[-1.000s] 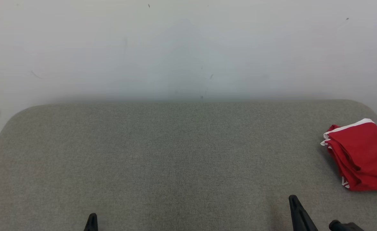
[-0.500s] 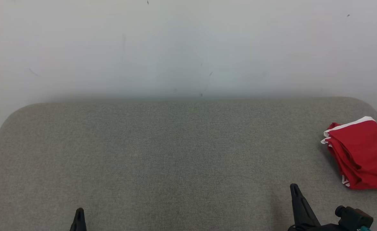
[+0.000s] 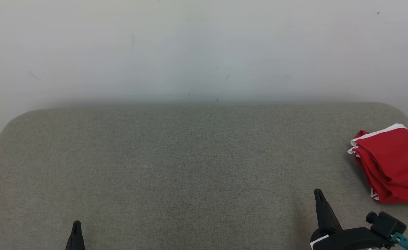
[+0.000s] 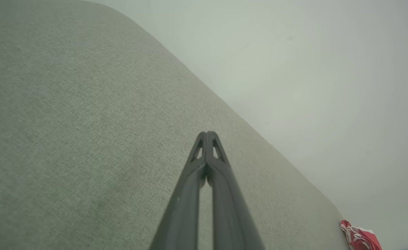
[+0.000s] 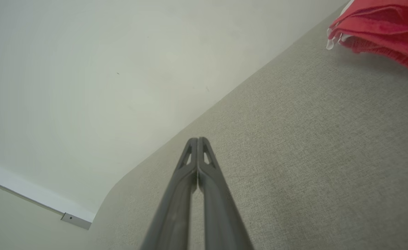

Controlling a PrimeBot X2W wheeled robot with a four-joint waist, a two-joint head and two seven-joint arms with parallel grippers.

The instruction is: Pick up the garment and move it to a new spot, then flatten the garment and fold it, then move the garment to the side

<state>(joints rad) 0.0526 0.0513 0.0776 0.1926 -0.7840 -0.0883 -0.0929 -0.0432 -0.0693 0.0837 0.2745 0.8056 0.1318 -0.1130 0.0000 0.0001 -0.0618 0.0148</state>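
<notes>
2 grippers, left gripper (image 4: 207, 133) and right gripper (image 5: 197, 139), both pinched closed and empty; your garment (image 3: 391, 163) lies folded at the cushion's (image 3: 176, 163) right edge; soft, light, floppy; pinch its white-trimmed edge.

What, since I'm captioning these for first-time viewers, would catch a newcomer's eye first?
The red garment with white trim, lying in folds at the right edge of the grey padded surface, stands out at once. Next come the left gripper and right gripper at the head view's bottom edge, both shut, empty and clear of the garment.
</notes>
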